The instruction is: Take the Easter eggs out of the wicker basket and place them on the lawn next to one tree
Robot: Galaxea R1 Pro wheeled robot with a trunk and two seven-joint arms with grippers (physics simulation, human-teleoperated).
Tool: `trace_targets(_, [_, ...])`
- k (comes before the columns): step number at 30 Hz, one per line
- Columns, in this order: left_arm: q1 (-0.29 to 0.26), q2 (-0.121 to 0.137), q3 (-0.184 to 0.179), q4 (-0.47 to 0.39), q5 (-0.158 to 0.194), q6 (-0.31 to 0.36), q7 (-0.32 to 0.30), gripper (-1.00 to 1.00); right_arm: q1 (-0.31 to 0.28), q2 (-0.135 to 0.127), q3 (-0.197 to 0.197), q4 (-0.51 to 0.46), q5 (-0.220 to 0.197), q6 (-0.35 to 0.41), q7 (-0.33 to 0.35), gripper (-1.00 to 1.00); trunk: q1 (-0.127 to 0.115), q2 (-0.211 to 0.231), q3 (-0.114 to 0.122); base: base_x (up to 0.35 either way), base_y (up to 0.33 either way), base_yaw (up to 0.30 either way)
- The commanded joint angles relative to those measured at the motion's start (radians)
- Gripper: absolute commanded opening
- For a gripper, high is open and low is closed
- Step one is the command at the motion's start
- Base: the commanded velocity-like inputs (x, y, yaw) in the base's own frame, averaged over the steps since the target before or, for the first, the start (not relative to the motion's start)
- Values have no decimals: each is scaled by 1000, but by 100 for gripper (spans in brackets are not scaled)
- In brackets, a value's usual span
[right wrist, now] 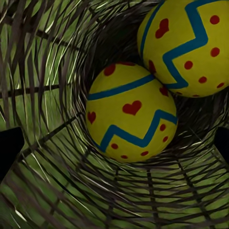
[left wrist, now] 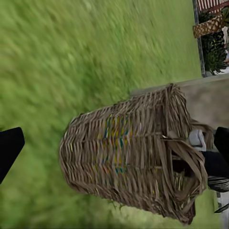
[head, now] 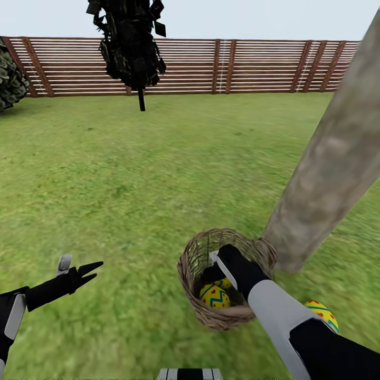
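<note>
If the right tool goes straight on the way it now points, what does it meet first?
Most likely the nearer Easter egg inside the wicker basket: the right tool points down into it, and that egg lies centred ahead. A second egg sits beside it, off the line.

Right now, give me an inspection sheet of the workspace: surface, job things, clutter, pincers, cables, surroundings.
Surface: lawn, mottled green grass.
Job things: basket beside the tree; two eggs inside; a third egg on the grass near the trunk.
Clutter: nothing seen.
Pincers: left pincer open above the grass, holding nothing; right pincer reaching into the basket, its state not visible.
Cables: nothing seen.
Surroundings: slatted wooden fence, dark tree, shrub.
</note>
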Motion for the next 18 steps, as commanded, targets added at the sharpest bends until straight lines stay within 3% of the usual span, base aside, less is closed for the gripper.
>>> trace_targets(1, [-1,0,1,0,1,5,-2,100,-1,-1,5,-2,-5,2,-2,100,0,-1,-5,0,0,0])
trace_targets(18, [-1,0,1,1,1,5,-1,100,-1,-1,6,-7,4,-26,-13,100,8,-5,-71,0,0,0])
